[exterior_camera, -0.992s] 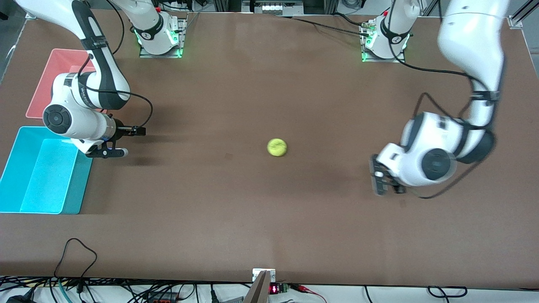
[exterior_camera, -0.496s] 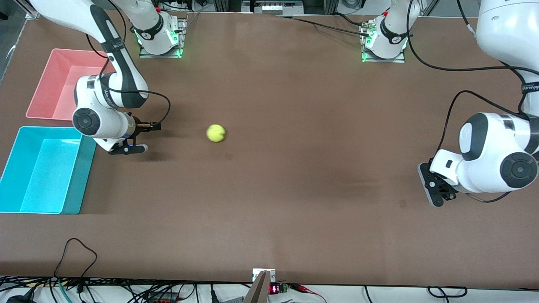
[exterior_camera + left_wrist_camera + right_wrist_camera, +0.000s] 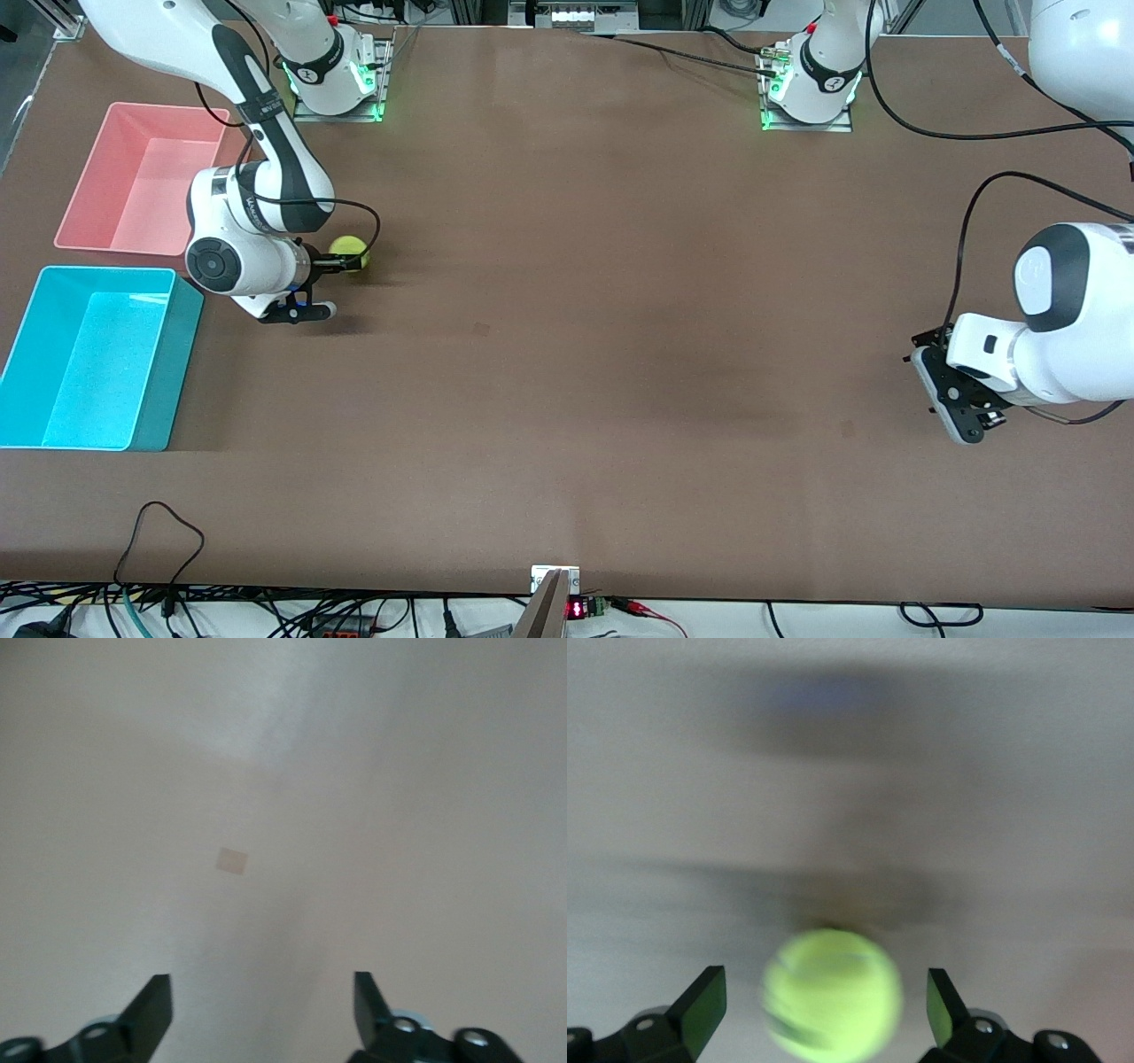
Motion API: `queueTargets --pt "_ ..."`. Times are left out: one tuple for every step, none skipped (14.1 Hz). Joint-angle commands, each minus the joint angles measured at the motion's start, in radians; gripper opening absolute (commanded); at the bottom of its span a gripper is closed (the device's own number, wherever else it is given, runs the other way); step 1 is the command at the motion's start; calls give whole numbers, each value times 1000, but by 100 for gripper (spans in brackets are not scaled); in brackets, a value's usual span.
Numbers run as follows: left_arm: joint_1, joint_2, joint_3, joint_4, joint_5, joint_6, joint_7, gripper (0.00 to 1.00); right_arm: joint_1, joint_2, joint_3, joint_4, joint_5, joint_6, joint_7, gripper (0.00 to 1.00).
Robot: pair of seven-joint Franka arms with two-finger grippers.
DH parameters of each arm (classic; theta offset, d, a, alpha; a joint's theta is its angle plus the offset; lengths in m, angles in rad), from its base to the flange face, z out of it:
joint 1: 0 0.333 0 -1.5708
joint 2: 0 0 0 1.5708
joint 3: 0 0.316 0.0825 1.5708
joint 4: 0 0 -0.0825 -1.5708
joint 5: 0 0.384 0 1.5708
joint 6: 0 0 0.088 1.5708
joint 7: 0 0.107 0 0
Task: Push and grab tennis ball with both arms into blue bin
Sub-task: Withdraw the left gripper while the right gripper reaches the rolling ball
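The tennis ball (image 3: 348, 252) lies on the brown surface (image 3: 620, 310) toward the right arm's end, right at the tip of the right hand (image 3: 335, 283). In the front view the upper finger of that hand crosses in front of the ball's lower edge, while the lower finger (image 3: 306, 311) sits nearer the front camera, apart from the ball. In the right wrist view the ball (image 3: 833, 994) sits between the two spread fingers (image 3: 700, 1010), with a clear gap on each side, so the right hand (image 3: 824, 1014) is open around the ball and not gripping it.

The blue bin (image 3: 35, 354) stands at the same end of the surface, nearer the front camera than the ball, and just beside the right arm's wrist. A pink bin (image 3: 115, 151) stands next to it, farther from the front camera.

The left hand (image 3: 952, 403) is high over bare surface at the left arm's end, well apart from the ball. In the left wrist view its fingers (image 3: 146, 1014) are spread wide with nothing between them, above plain surface marked by a small pale square patch (image 3: 233, 861).
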State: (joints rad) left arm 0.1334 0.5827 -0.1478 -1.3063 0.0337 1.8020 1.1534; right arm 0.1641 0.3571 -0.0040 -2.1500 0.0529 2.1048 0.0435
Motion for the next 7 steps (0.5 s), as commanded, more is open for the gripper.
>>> queueTargets --pt "3 -7 -6 51 -18 -45 -9 100 5 17 -1 -2 12 9 9 100" --pt "3 -10 -7 67 -18 -70 -9 100 5 25 -1 -1 12 12 9 100" --pt "0 -21 -4 91 -18 -79 -11 100 2 28 -1 -1 12 14 7 100" --pt "0 -29 -4 102 -17 -79 -21 100 -3 31 -2 -1 12 12 3 100" --pt "-1 -43 -3 104 -17 -79 -52 100 -9 30 -2 -1 12 4 -1 100" --pt "-1 -61 -2 104 -12 -79 -104 100 -15 26 -2 -1 12 0 -5 100" --pt "-1 -79 -4 104 -9 -79 -169 100 -15 22 -2 1 12 -6 -5 100"
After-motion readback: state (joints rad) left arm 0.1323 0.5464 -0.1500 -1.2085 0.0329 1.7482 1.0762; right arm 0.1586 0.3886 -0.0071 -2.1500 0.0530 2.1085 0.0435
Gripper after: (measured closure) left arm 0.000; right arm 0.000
